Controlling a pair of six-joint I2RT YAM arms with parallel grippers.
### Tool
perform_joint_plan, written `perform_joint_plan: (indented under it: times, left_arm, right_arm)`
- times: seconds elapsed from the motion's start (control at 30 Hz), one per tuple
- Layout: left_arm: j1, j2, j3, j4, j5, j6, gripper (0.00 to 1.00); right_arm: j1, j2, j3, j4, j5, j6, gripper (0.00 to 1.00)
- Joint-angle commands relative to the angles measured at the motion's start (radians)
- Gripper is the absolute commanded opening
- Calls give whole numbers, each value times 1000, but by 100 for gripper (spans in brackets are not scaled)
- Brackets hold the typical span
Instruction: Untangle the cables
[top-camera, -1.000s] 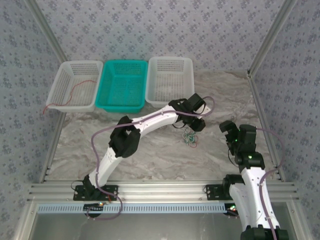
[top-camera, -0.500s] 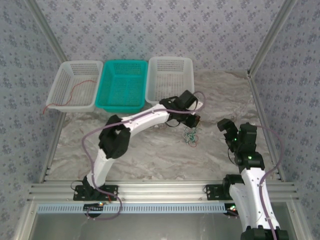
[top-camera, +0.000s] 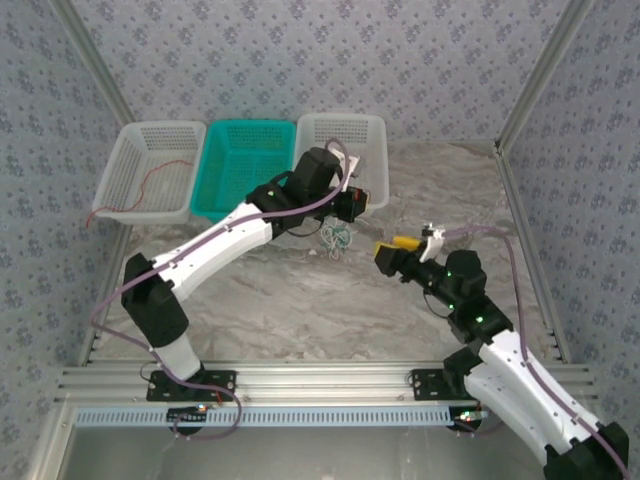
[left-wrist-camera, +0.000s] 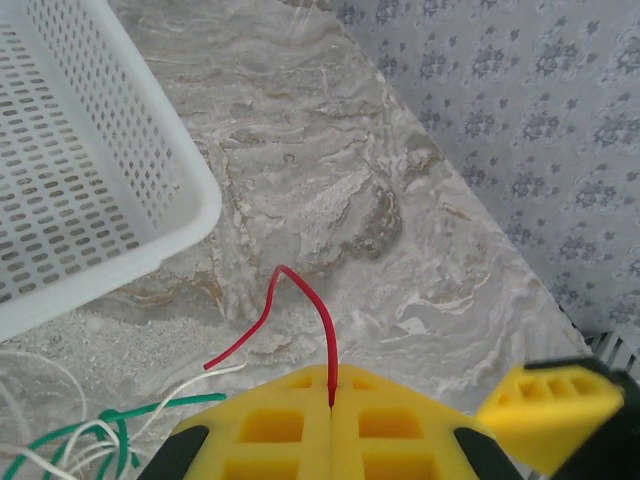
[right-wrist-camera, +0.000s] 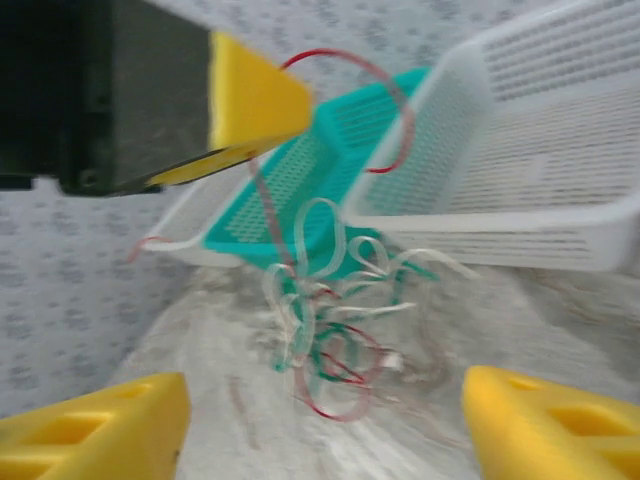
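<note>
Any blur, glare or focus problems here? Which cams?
Right wrist: blurred throughout, cable tangle and white basket smeared. Left wrist: sharp, red cable crisp against the marble table. Top external: sharp, evenly lit, no glare.

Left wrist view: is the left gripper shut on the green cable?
No, the left gripper is shut on the red cable, which rises from between its fingers; the green cable runs off to one side.

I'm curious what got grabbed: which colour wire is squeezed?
The red cable, clamped in the shut left end effector; the green cable and white cable lie beside it.
</note>
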Motion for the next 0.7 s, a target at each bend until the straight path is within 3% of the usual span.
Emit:
perform_joint_plan:
  times: [0.0, 0.23, 0.4, 0.57, 0.67]
  left_arm:
    - [-3, -50, -24, 2, -7, -34, 0]
    - [-4, -104, -69, 56, 48, -80, 0]
    - [-3, -154, -88, 89, 87, -106, 0]
    - [-1, -194, -90, 86, 99, -107, 0]
    - [-2, -204, -95, 87, 100, -107, 0]
  right_arm:
    - [82, 70, -33, 209, -7, -208, 65]
    - [179, 320, 2, 436, 89, -347, 74]
    - [176, 478, 1, 572, 204, -377, 59]
    - [176, 541, 20, 556, 243, -401, 64]
    - [173, 546, 25, 558, 227, -406, 61]
